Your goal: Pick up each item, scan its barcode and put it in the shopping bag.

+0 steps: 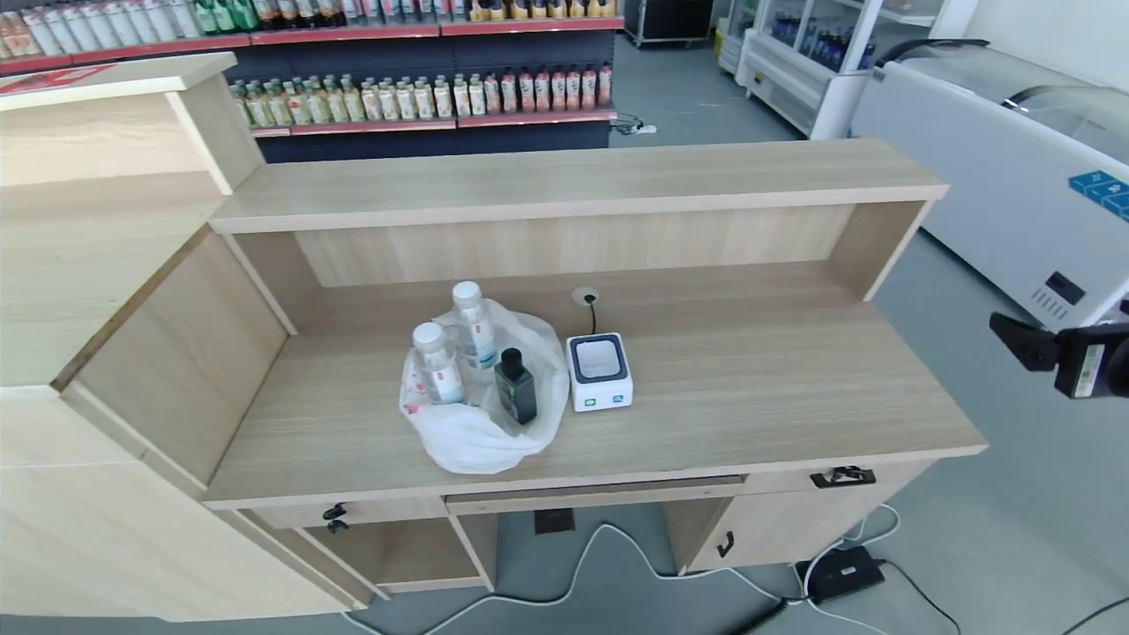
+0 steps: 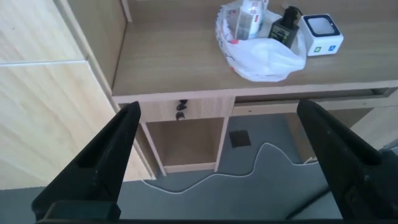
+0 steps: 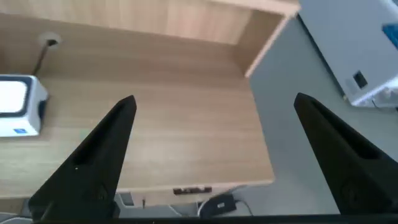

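A white shopping bag (image 1: 476, 437) lies open on the wooden counter (image 1: 750, 379). In it stand two clear bottles with white caps (image 1: 437, 362) (image 1: 474, 324) and a small black bottle (image 1: 515, 385). A white barcode scanner (image 1: 599, 370) sits right beside the bag. My right gripper (image 1: 1010, 335) hangs off the counter's right end; in the right wrist view it (image 3: 214, 102) is open and empty, with the scanner (image 3: 18, 102) far off. My left gripper (image 2: 219, 112) is open and empty, raised in front of the counter, well away from the bag (image 2: 267, 59).
A raised back shelf (image 1: 573, 190) and a tall side panel (image 1: 176, 344) wall in the counter. Drawers with keys (image 1: 335, 516) sit under its front edge. Cables and a black box (image 1: 842, 571) lie on the floor. A chest freezer (image 1: 997, 168) stands at the right.
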Motion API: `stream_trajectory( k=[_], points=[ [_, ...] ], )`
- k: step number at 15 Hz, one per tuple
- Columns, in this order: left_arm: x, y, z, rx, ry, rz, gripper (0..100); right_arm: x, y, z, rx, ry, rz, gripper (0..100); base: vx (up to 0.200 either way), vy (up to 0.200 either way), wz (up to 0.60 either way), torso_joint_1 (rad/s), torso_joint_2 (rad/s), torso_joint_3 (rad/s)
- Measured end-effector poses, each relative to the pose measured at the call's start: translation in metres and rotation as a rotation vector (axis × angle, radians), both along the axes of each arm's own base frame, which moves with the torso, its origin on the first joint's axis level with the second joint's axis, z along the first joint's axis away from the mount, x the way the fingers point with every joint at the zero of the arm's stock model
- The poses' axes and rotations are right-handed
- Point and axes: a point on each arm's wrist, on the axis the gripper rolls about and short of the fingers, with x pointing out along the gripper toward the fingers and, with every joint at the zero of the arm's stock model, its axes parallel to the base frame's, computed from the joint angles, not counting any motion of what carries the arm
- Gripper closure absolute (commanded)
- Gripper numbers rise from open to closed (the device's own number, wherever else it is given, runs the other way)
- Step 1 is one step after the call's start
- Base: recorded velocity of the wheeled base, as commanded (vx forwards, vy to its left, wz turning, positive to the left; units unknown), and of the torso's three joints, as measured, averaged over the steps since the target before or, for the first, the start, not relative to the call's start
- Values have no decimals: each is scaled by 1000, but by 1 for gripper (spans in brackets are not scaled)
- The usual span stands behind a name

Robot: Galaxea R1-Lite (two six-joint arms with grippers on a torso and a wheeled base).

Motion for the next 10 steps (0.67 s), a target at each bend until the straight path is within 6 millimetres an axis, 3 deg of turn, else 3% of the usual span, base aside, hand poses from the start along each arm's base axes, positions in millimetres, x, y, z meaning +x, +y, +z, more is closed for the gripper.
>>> stream_trajectory(
  k=[6,10],
  points=[
    [0,0,0,0,0,-2,0,-93,8,-89,122,149,-2,0,0,0,0,0,0,0],
    [0,0,0,0,0,-1,0,-157,13,-113,149,167,13,0,0,0,0,0,0,0]
  ],
)
